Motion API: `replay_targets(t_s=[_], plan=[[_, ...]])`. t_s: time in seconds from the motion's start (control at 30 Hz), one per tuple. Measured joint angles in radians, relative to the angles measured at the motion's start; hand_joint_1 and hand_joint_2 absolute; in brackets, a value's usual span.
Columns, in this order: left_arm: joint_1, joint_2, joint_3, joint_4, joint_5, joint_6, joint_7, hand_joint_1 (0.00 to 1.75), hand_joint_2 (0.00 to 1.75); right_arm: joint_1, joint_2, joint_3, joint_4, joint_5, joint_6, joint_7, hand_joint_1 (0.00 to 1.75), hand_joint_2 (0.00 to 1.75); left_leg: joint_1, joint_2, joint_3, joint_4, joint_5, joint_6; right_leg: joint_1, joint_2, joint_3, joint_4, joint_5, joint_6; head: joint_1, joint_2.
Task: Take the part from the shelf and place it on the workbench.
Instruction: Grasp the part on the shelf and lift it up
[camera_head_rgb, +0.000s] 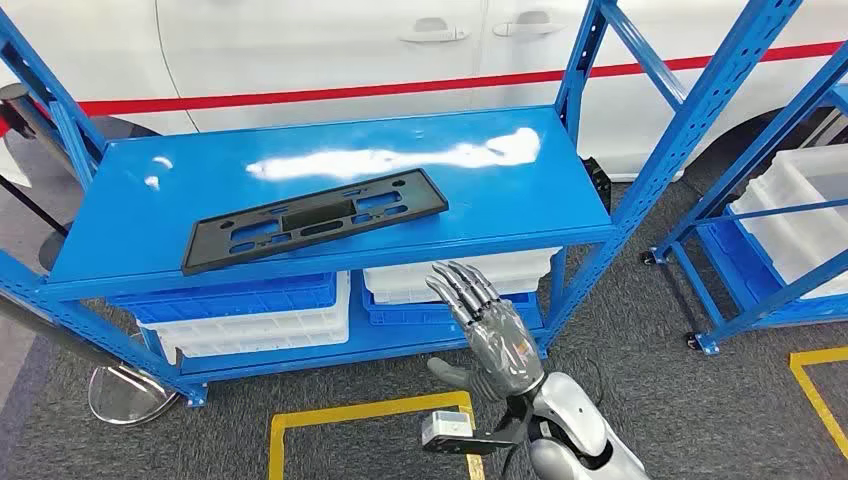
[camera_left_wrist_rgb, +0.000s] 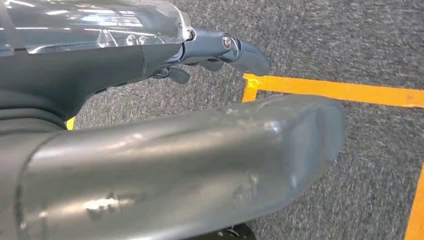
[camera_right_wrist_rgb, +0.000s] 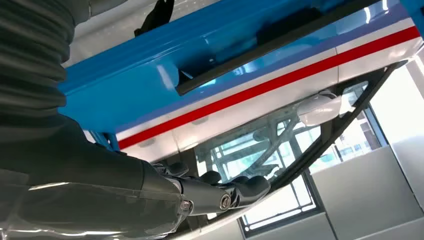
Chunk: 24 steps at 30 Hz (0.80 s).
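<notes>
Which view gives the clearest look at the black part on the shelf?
The head view: the black part lies flat on the blue shelf with its whole outline and its cutouts visible. The right wrist view catches just an edge of it from above shelf height. The left wrist view looks at grey carpet instead.

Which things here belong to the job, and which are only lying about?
For the job:
- black plastic part, lying flat on the shelf top
- blue shelf
- right hand, raised in front of the shelf, fingers spread, holding nothing

Only lying about:
- blue and white bins underneath
- white car behind
- yellow floor tape
</notes>
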Motion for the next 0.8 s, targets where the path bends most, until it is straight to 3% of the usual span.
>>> replay_targets(t_s=[0.1,0.13,0.2,0.27,0.33,0.43,0.5,0.57,0.6,0.63,0.67,0.73,0.8], plan=[[0.0,-0.002,-0.001,0.0,-0.008,0.001,0.003,0.0,0.0,-0.012,0.016,0.022,0.047,0.045,-0.026,0.01,0.0,1.75,-0.004,-0.001,-0.001,0.001,0.0,0.001,0.0,0.0,-0.049,0.095,-0.021,0.001,0.0,0.0],[0.0,-0.003,-0.001,0.0,-0.012,0.002,0.005,0.0,0.0,-0.021,0.025,0.033,0.072,0.067,-0.039,0.015,0.0,1.75,-0.005,-0.001,-0.001,0.002,0.0,0.001,0.0,0.0,-0.049,0.091,-0.004,0.0,0.0,0.0],[-0.001,-0.005,-0.004,0.0,-0.021,0.003,0.009,0.0,0.0,-0.045,0.044,0.054,0.122,0.107,-0.064,0.023,0.0,1.75,-0.008,-0.003,0.001,0.005,-0.002,0.0,0.001,0.0,0.004,-0.021,0.068,-0.008,0.0,0.0],[-0.005,-0.011,-0.009,0.0,-0.031,0.003,0.013,0.0,0.0,-0.073,0.068,0.075,0.173,0.145,-0.087,0.032,0.0,1.75,-0.012,-0.003,-0.001,0.009,-0.005,-0.006,0.007,-0.001,0.061,-0.143,0.112,-0.02,-0.001,0.0],[-0.01,-0.015,-0.017,0.0,-0.041,0.004,0.017,0.0,0.0,-0.099,0.095,0.097,0.228,0.183,-0.106,0.04,0.0,1.75,-0.014,-0.002,-0.004,0.01,-0.006,-0.015,0.013,0.0,0.075,-0.179,0.115,-0.027,-0.001,0.0],[-0.015,-0.018,-0.026,0.0,-0.054,0.004,0.024,0.0,0.0,-0.133,0.134,0.128,0.311,0.239,-0.127,0.058,0.0,1.75,-0.013,-0.002,-0.008,0.023,-0.017,-0.03,0.006,-0.001,0.077,-0.19,0.123,-0.043,-0.002,0.0],[-0.017,-0.019,-0.03,0.0,-0.063,0.004,0.029,0.0,0.0,-0.158,0.161,0.148,0.363,0.28,-0.139,0.073,0.0,1.75,-0.009,-0.001,-0.045,0.107,-0.068,-0.042,0.001,-0.003,0.079,-0.196,0.127,-0.052,-0.007,0.0],[-0.018,-0.02,-0.034,0.0,-0.072,0.004,0.033,0.0,0.0,-0.178,0.186,0.167,0.418,0.319,-0.152,0.089,0.0,1.75,-0.002,-0.001,-0.108,0.241,-0.13,-0.052,0.001,-0.005,0.077,-0.196,0.128,-0.055,-0.01,0.0],[-0.018,-0.02,-0.037,0.0,-0.076,0.003,0.035,0.0,0.0,-0.187,0.199,0.176,0.448,0.337,-0.157,0.097,0.0,1.75,0.001,-0.001,-0.129,0.284,-0.141,-0.056,0.001,-0.006,0.077,-0.196,0.127,-0.055,-0.01,0.0],[-0.018,-0.02,-0.039,0.0,-0.08,0.003,0.037,0.0,0.0,-0.196,0.211,0.184,0.478,0.354,-0.164,0.105,0.0,1.75,0.004,-0.001,-0.133,0.291,-0.132,-0.059,0.001,-0.006,0.077,-0.195,0.127,-0.054,-0.01,0.0],[-0.018,-0.02,-0.042,0.0,-0.083,0.002,0.038,0.0,0.0,-0.203,0.225,0.19,0.506,0.368,-0.171,0.112,0.0,1.75,0.007,0.0,-0.117,0.256,-0.105,-0.06,0.0,-0.005,0.078,-0.194,0.127,-0.053,-0.01,0.0],[-0.019,-0.021,-0.044,0.0,-0.089,0.0,0.039,0.0,0.0,-0.212,0.249,0.196,0.541,0.385,-0.191,0.122,0.0,1.75,0.011,0.0,-0.051,0.118,-0.038,-0.061,0.0,-0.004,0.079,-0.189,0.123,-0.047,-0.01,0.0],[-0.021,-0.023,-0.045,0.001,-0.092,-0.006,0.04,0.0,0.0,-0.223,0.278,0.196,0.571,0.383,-0.214,0.127,0.0,1.75,0.01,-0.001,-0.01,0.028,-0.009,-0.054,0.004,-0.001,0.076,-0.184,0.121,-0.035,-0.009,0.0]])
